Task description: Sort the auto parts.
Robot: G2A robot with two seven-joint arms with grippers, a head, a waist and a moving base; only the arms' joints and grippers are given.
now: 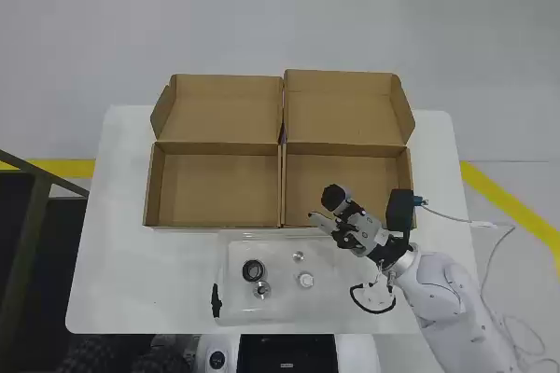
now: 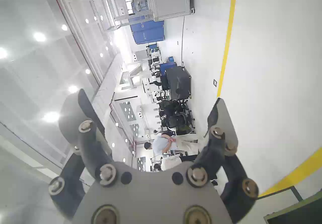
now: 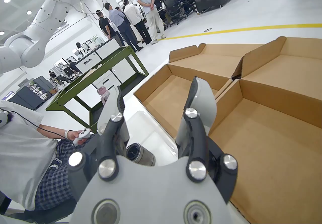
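Parts: black ring (image 1: 253, 270) and three small metal pieces (image 1: 298, 255) lie apart in clear tray (image 1: 235, 250) | black clip (image 1: 216, 300) just beside tray's edge | two open cardboard boxes (image 1: 215, 191) side by side behind.

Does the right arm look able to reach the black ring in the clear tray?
Probably yes: its gripper hangs open near the tray, and the ring lies uncovered with nothing between them.

- Two cardboard boxes (image 1: 215, 191) ahead of the right gripper (image 3: 156, 99) are looking matt and brown.
- The metal cylinder (image 3: 141, 153) beneath it is gleaming, smooth.
- Its finger pads (image 3: 193, 91) are looking ribbed, matt black.
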